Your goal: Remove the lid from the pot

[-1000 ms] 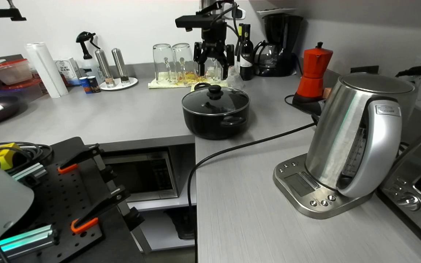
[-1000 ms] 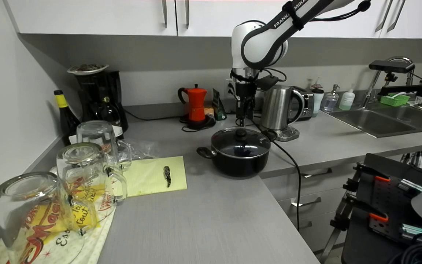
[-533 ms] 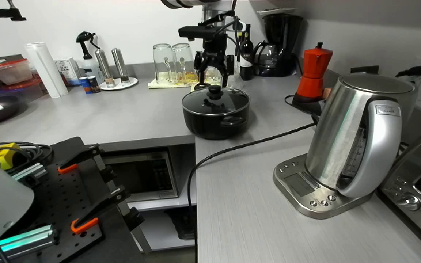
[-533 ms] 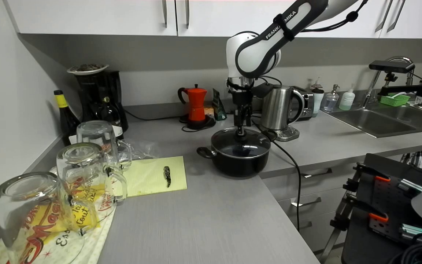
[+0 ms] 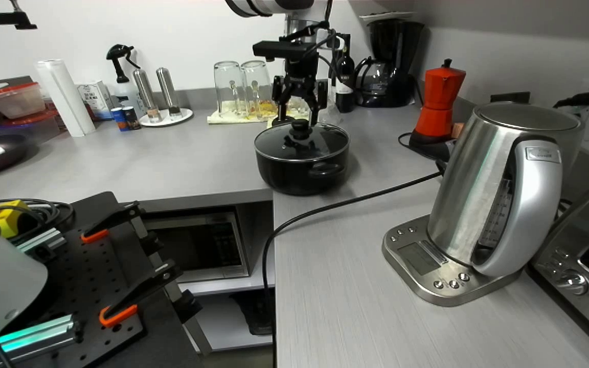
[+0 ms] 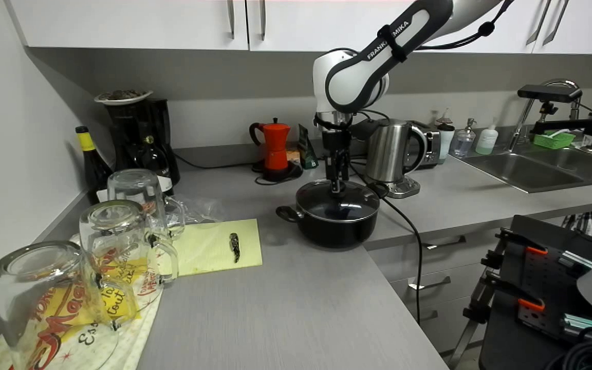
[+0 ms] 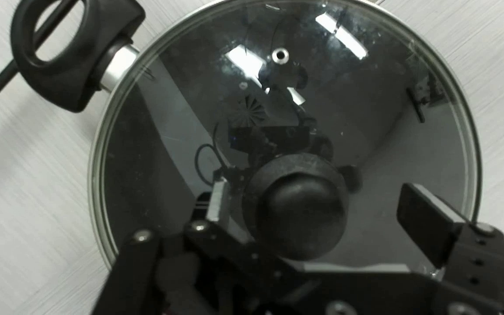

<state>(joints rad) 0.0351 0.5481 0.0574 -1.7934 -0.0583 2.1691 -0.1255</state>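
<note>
Slightly lower than half a second ago, the fingers in an exterior view reach down on either side of the knob. The lid lies flat on the pot, which stands on the bench. In an exterior view the fingers have edged down and hide most of the knob; this reads as the end of the approach, lifting not begun. In the wrist view they stand spread, gripping nothing, the knob between them and nearer the left one; a squeeze from there might drag the lid sideways. Tip depth beside the knob is hard to judge. They cover the lid's near rim, the right one's base is cut off, and reflections in the lid mask the pot's inside.
</note>
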